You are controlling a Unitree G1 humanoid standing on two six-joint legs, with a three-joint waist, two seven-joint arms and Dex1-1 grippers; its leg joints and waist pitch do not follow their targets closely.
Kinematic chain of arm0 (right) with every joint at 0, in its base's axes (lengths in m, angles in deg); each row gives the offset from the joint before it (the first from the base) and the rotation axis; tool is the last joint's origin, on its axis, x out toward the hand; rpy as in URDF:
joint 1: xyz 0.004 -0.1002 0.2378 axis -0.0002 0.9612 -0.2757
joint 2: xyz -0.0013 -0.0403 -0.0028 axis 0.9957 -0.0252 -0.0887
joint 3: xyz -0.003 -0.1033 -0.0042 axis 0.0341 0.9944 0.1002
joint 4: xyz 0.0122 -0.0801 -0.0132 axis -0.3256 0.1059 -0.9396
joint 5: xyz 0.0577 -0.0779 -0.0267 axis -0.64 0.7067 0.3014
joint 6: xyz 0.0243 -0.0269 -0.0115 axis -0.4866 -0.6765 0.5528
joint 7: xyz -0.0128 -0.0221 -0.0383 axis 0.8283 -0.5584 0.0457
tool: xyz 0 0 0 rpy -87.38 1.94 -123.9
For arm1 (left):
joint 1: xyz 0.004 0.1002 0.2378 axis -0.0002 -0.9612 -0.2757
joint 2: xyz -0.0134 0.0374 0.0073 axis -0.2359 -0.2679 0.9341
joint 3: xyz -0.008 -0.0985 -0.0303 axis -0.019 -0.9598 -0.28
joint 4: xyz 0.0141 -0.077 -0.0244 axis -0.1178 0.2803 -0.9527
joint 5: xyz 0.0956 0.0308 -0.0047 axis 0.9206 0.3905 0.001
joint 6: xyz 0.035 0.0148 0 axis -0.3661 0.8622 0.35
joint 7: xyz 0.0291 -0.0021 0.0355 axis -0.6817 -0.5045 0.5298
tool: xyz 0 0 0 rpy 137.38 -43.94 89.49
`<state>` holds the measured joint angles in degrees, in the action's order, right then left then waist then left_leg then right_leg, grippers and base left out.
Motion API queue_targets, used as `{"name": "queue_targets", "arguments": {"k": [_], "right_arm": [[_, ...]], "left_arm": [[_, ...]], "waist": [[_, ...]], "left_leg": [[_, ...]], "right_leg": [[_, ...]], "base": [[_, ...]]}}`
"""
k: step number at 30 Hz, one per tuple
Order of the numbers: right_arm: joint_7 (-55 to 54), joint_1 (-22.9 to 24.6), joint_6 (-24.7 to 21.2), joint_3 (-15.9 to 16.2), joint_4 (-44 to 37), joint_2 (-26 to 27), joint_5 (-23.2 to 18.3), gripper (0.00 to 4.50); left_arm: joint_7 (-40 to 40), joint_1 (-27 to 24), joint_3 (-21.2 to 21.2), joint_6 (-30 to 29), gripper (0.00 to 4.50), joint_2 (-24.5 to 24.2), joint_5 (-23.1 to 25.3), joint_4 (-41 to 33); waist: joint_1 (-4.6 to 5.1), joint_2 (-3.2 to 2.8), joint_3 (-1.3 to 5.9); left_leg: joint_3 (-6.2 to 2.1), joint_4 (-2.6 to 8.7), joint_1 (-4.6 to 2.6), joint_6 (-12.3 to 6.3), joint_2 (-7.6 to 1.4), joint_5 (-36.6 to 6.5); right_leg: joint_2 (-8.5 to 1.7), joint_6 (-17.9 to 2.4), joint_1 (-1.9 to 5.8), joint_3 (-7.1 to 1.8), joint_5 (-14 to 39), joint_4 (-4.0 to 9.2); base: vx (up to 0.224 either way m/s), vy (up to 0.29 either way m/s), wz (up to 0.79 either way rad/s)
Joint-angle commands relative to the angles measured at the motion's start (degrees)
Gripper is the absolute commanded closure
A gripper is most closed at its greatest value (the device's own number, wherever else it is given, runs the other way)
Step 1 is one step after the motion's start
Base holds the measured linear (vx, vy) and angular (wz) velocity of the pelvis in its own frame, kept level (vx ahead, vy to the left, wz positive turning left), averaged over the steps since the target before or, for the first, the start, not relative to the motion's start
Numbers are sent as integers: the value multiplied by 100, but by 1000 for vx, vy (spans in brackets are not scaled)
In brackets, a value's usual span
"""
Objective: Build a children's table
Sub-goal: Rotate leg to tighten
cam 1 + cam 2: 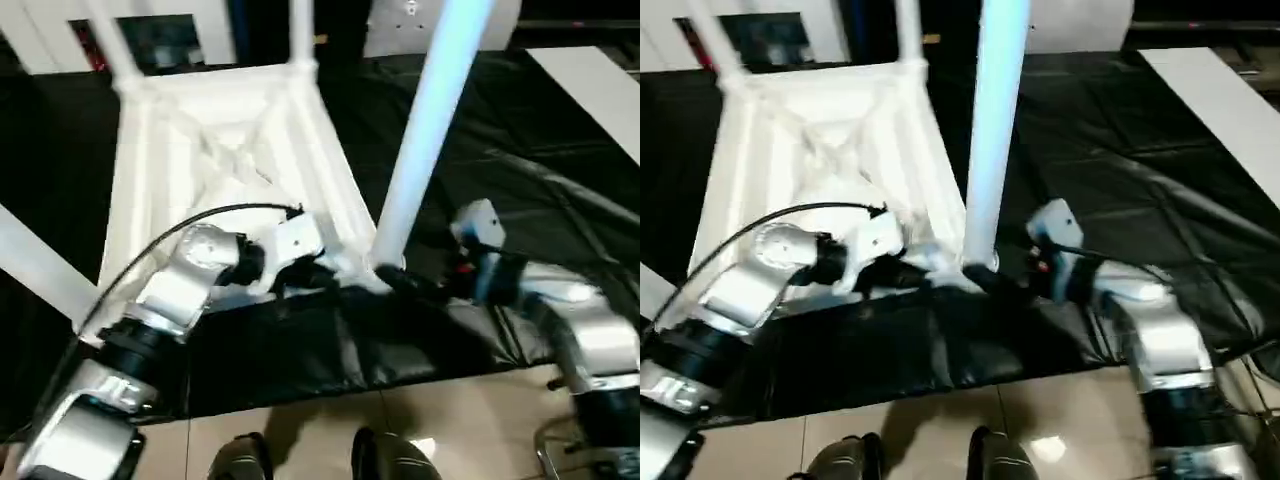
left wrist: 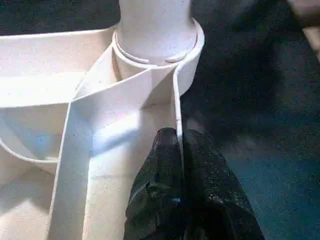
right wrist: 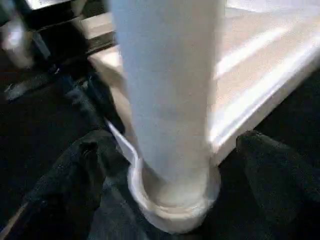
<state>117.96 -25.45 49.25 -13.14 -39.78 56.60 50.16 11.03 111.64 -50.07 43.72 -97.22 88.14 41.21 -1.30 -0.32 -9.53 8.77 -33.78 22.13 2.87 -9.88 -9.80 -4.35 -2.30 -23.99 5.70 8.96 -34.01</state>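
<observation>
Nearest in, the left gripper [image 2: 180, 150] is clamped on the thin side wall of the upturned table top [image 1: 215, 150], jaws pressed tight on that rim. Right beside it, the right gripper [image 3: 165, 165] has its fingers [image 3: 75, 175] spread wide either side of the leg [image 1: 425, 130], which stands upright in the near corner socket [image 2: 192, 60]. Beyond, two more legs rise from the far corners on the black work surface [image 1: 560, 200].

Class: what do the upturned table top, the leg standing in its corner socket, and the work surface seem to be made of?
Table top: likely moulded white plastic, with thin ribs and a slight sheen.
Leg: smooth white tube, probably plastic.
Work surface: black sheet, wrinkled with soft glints, perhaps vinyl.
</observation>
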Motion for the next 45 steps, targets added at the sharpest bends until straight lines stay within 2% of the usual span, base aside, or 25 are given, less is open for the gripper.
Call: {"name": "queue_targets", "arguments": {"k": [1,3,4,5,8,9,11,12,16,23,29,30,34,37,39,41,42,43,44,45], "right_arm": [[596,-96,290,143,137,-137,-151,19],[958,-180,331,188,256,-212,-251,19],[1143,-230,329,218,330,-252,-309,19],[1266,-261,315,250,373,-284,-338,36],[1512,-319,329,331,465,-352,-372,58],[1717,-379,328,395,584,-398,-414,64],[1826,-429,389,443,697,-414,-397,87],[1935,-505,481,511,862,-407,-354,95],[2073,-649,644,597,1119,-352,-311,120],[2129,-698,652,668,1129,-247,-369,185],[2289,-689,670,765,1174,-254,-435,221],[2304,-672,638,773,1151,-261,-450,240],[2319,-594,409,765,1013,-262,-546,253],[1978,-335,-74,716,593,-182,-688,255],[1301,-160,-429,710,271,8,-574,256],[759,-63,-542,733,75,194,-383,256],[637,-42,-560,739,32,239,-337,256],[-66,1,-846,676,-155,610,-264,256],[-439,9,-1019,619,-251,836,-260,257],[-724,8,-1152,579,-314,1010,-239,257]], "left_arm": [[609,34,389,363,450,-68,7,-22],[797,53,452,495,450,-125,-26,12],[873,75,490,557,450,-147,-30,37],[922,90,519,598,450,-163,-24,52],[1022,122,578,702,450,-194,-5,89],[1110,147,595,783,450,-194,-15,141],[1164,167,597,841,450,-191,-21,184],[1216,193,599,885,450,-183,-27,220],[1277,220,604,958,450,-171,-37,268],[1295,220,618,1007,450,-166,-63,298],[1335,201,597,1055,450,-185,-55,331],[1324,199,591,1044,450,-193,-48,338],[1249,185,575,934,450,-199,-39,330],[879,164,427,424,450,-49,-103,270],[410,152,263,-22,450,148,-122,147],[38,136,143,-285,450,334,-142,66],[-46,130,115,-338,450,378,-149,48],[-374,90,45,-570,450,570,-146,-62],[-564,77,17,-681,450,680,-122,-109],[-693,65,-9,-776,450,768,-121,-147]], "waist": [[16,35,514],[-16,25,516],[-17,70,522],[-35,46,519],[-54,42,519],[-71,66,528],[-74,63,538],[-72,83,533],[-77,83,539],[-88,77,542],[-101,86,537],[-105,83,537],[-111,77,538],[-130,60,545],[-145,63,537],[-137,65,496],[-117,74,484],[-98,56,470],[-74,65,455],[22,86,416]], "left_leg": [[-27,345,-80,-806,-306,-823],[-26,346,-95,-803,-316,-831],[-22,346,-91,-806,-316,-838],[-26,348,-91,-808,-324,-834],[-14,352,-111,-793,-345,-835],[-9,351,-104,-786,-343,-788],[-2,343,-96,-793,-333,-778],[6,342,-84,-776,-324,-786],[18,341,-88,-758,-330,-762],[24,344,-88,-784,-342,-712],[31,343,-88,-806,-343,-695],[31,346,-97,-784,-344,-724],[30,350,-97,-734,-343,-761],[35,353,-106,-735,-352,-707],[34,360,-108,-709,-358,-677],[26,380,-111,-616,-355,-819],[19,381,-120,-478,-316,-1074],[6,379,-132,-377,-296,-1235],[8,396,-125,-329,-299,-1267],[-48,418,-94,-181,-261,-1585]], "right_leg": [[-438,-1347,387,-375,1325,418],[-441,-1384,379,-372,1369,415],[-441,-1384,390,-370,1393,416],[-445,-1389,385,-367,1427,404],[-438,-1411,366,-378,1396,400],[-447,-1425,376,-380,1370,382],[-444,-1423,375,-368,1400,385],[-447,-1396,383,-373,1452,393],[-450,-1380,375,-377,1475,391],[-442,-1382,367,-374,1436,376],[-446,-1380,364,-376,1428,380],[-445,-1364,360,-377,1489,382],[-445,-1337,364,-377,1569,390],[-437,-1361,364,-384,1466,382],[-439,-1394,350,-391,1433,373],[-440,-1341,331,-387,1690,414],[-455,-1170,343,-365,2241,475],[-471,-1009,338,-357,2691,526],[-461,-943,329,-361,2813,549],[-467,-683,345,-296,3410,618]], "base": [[0,0,0],[0,0,0],[0,0,0],[0,0,0],[0,0,0],[0,0,0],[0,0,0],[0,0,0],[0,0,0],[0,0,0],[0,0,0],[0,0,0],[0,0,0],[0,0,0],[0,0,0],[0,0,0],[0,0,0],[0,0,0],[0,0,0],[0,0,0]]}}
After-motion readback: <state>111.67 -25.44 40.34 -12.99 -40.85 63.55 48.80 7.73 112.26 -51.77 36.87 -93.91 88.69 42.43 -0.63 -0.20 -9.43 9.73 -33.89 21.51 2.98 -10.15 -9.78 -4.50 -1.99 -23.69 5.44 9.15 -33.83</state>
